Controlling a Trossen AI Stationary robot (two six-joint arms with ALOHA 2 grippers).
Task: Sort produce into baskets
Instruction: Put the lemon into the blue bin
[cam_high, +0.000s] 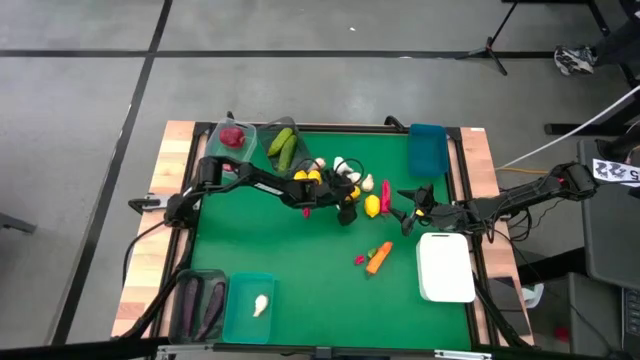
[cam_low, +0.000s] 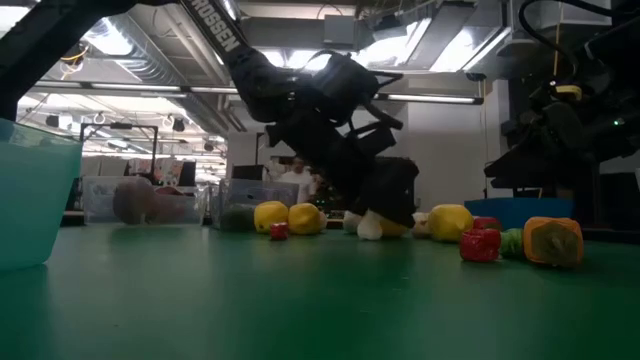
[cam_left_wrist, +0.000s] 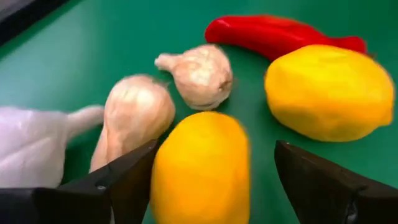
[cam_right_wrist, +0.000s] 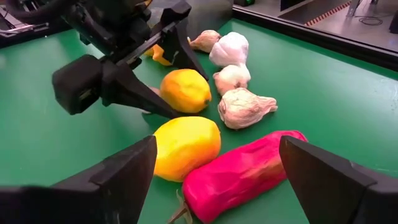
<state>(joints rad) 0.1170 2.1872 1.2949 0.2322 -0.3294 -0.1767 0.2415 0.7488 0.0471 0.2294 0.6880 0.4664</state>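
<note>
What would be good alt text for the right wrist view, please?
The left gripper reaches with open fingers around a yellow lemon on the green table. Nearer lie a second lemon and a red pepper, with four garlic bulbs beside them; the right gripper's own open fingers frame the foreground.

Green table (wooden edges), grey floor

overhead down, low level across table, both wrists close on lemons
</note>
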